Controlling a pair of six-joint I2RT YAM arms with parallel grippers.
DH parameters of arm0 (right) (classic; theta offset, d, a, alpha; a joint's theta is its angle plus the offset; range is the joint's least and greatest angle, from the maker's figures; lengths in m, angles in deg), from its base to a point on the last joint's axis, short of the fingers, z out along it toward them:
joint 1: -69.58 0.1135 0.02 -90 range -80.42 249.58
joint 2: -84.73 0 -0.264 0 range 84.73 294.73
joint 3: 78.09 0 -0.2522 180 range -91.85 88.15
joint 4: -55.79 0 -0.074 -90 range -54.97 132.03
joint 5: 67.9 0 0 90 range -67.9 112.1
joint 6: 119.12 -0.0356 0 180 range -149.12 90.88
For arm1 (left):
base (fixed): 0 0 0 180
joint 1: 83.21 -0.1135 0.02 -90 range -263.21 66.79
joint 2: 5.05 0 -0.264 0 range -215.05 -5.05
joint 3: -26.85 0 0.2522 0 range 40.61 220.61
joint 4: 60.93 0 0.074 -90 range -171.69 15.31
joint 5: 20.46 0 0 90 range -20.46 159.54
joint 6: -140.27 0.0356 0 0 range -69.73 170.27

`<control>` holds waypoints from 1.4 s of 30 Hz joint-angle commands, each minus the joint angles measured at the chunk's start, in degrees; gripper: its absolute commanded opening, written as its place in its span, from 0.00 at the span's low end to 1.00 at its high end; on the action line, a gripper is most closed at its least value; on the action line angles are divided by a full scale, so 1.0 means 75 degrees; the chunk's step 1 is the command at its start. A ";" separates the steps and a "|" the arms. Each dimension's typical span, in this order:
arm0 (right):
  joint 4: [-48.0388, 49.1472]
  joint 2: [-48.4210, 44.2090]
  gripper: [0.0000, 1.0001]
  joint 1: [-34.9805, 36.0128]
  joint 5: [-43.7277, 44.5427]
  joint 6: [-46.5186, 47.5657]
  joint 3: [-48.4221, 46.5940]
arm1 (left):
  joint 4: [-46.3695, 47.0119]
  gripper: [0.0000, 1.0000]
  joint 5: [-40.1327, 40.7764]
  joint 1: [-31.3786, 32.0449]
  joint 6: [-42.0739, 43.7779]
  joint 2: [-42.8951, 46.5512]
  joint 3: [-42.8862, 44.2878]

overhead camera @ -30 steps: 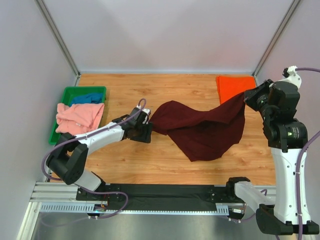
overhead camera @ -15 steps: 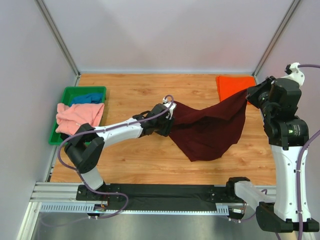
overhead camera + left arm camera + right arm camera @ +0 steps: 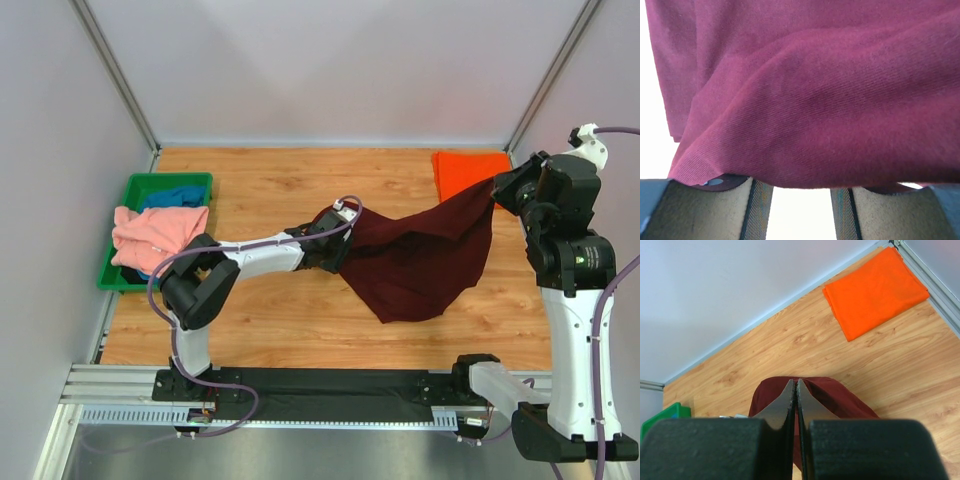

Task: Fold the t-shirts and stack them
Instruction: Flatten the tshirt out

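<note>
The top camera looks down from above the near edge over the whole table (image 3: 300,330). The left wrist camera faces the maroon t-shirt (image 3: 815,90) from very close. The right wrist camera, high up, faces the table's far right corner, sharing the orange t-shirt (image 3: 875,290) with the top view.

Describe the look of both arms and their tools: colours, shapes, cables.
The left arm and right arm share one build: white shell links with black joint housings, each trailed by a purple cable. The right tool has glossy black fingers tapering to thin tips from blocky matte bases. The left tool shows broad grey-tan fingers with dark ribbed inner faces.
</note>
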 commanded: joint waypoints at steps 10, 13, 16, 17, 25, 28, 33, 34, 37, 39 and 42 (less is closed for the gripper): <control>0.0397 -0.0148 0.00 -0.0032 0.0203 0.0141 -0.0047 | -0.0056 0.46 0.0220 0.0111 -0.0089 -0.0323 0.0268; 0.0385 -0.0183 0.00 -0.0032 0.0215 0.0129 0.0000 | -0.0044 0.35 0.0232 0.0135 -0.0136 -0.0347 0.0221; 0.0385 -0.0207 0.00 -0.0032 0.0261 0.0164 0.0082 | -0.0161 0.11 0.0511 0.0193 -0.0171 -0.0277 0.0174; 0.0373 -0.0207 0.00 -0.0020 0.0285 0.0152 0.0094 | -0.0208 0.04 0.0571 0.0205 -0.0183 -0.0137 0.0162; 0.0151 0.0320 0.00 -0.0148 0.0590 0.0269 -0.0676 | -0.1598 0.00 0.0793 0.0217 -0.0347 0.2099 -0.0085; 0.0010 0.0414 0.00 -0.0254 0.0566 0.0176 -0.1158 | -0.2676 0.00 0.1389 0.0217 -0.0394 0.3283 0.0160; -0.0727 0.0602 0.00 -0.0243 0.0554 0.0035 -0.2938 | -0.4366 0.00 0.2257 0.0217 -0.0487 0.5240 0.1202; -0.0833 0.0614 0.00 -0.0255 0.0671 -0.0023 -0.3208 | -0.4891 0.00 0.2723 0.0217 -0.0511 0.5475 0.1738; -0.1010 0.0369 0.00 -0.0266 0.0800 -0.0210 -0.3831 | -0.5690 0.00 0.3650 0.0217 -0.0500 0.6167 0.3027; -0.1080 0.0170 0.00 -0.0266 0.0894 -0.0386 -0.4111 | -0.5798 0.00 0.4015 0.0217 -0.0313 0.6601 0.3801; -0.1127 -0.0334 0.00 -0.0266 0.1058 -0.0632 -0.4218 | -0.5857 0.00 0.4332 0.0217 -0.0288 0.7105 0.4553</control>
